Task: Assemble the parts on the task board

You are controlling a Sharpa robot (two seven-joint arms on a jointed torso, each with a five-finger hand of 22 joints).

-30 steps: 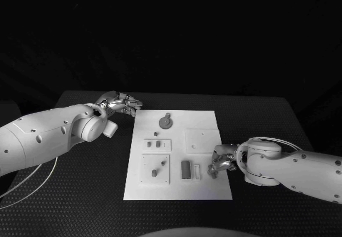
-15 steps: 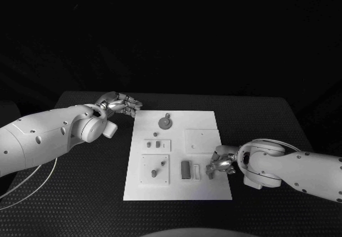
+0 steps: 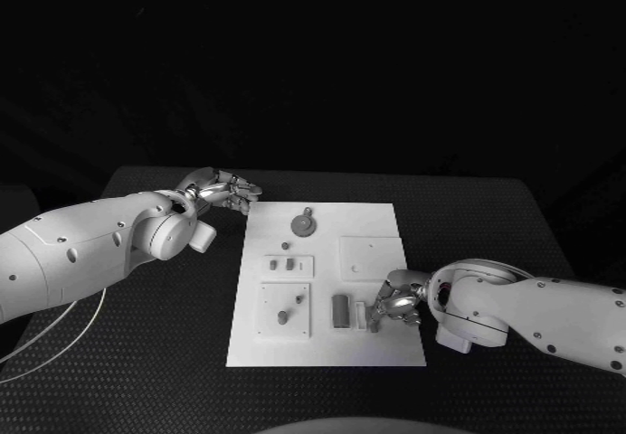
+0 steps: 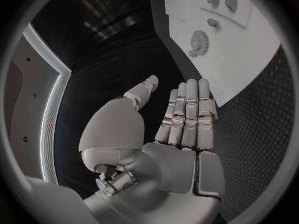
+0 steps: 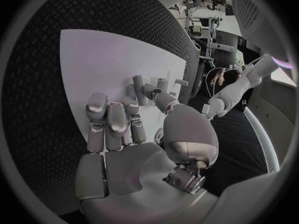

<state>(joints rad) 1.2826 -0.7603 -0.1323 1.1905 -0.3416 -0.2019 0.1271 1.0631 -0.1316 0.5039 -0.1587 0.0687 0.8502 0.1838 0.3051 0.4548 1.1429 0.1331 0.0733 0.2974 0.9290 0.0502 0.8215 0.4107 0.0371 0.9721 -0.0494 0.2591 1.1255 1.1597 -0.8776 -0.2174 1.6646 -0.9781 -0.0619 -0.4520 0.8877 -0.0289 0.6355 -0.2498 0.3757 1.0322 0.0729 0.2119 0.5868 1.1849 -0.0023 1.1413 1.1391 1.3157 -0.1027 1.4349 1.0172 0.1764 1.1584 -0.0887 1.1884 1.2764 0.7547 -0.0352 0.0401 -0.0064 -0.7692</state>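
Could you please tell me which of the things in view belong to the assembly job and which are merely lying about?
Belonging to the job:
- flat white rectangular task board
- round grey gear part
- upright grey bar part
- small grey peg part
- silver right hand, over the board's near right corner
- silver left hand, beside the board's far left corner

Just lying about:
- black textured table
- white cable

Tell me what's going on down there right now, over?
Left hand open, idle at the board's far corner. Right hand partly closed, fingers over the board near an upright part. Something likely held in the right hand, nothing in the way.
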